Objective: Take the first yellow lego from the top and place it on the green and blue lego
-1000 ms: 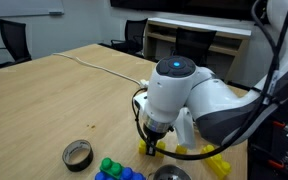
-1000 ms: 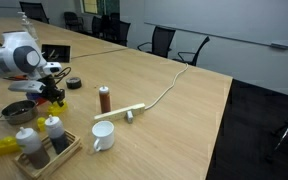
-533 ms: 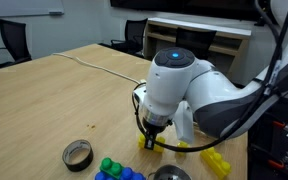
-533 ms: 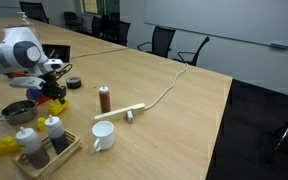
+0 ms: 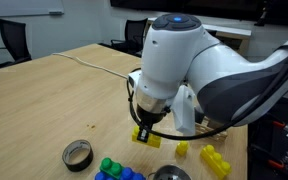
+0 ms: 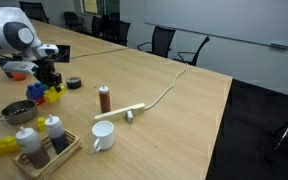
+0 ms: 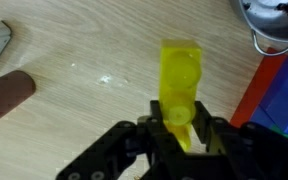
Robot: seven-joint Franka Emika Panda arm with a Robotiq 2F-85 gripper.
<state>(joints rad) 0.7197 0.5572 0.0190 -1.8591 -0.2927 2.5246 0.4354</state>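
Note:
My gripper (image 5: 144,131) is shut on the long yellow lego (image 5: 148,139) and holds it just above the table. In the wrist view the yellow lego (image 7: 179,80) sticks out forward from between the fingers (image 7: 179,128), its studs showing. The green and blue lego (image 5: 112,170) stands at the bottom edge, to the lower left of the gripper. In the wrist view mostly its blue part (image 7: 285,98) shows, at the right. In the other exterior view the gripper (image 6: 47,78) hangs over a cluster of coloured bricks (image 6: 40,94).
A tiny yellow brick (image 5: 182,149) and a stepped yellow block (image 5: 216,160) lie right of the gripper. A black tape roll (image 5: 77,154) and a metal bowl (image 5: 170,173) are close by. A brown bottle (image 6: 104,98), a white mug (image 6: 103,135), a bottle tray (image 6: 46,143) and a cable (image 6: 164,90) also stand on the table.
The arm has risen and shifted a little, lifting the yellow lego off the table. The gripper has stayed shut on it.

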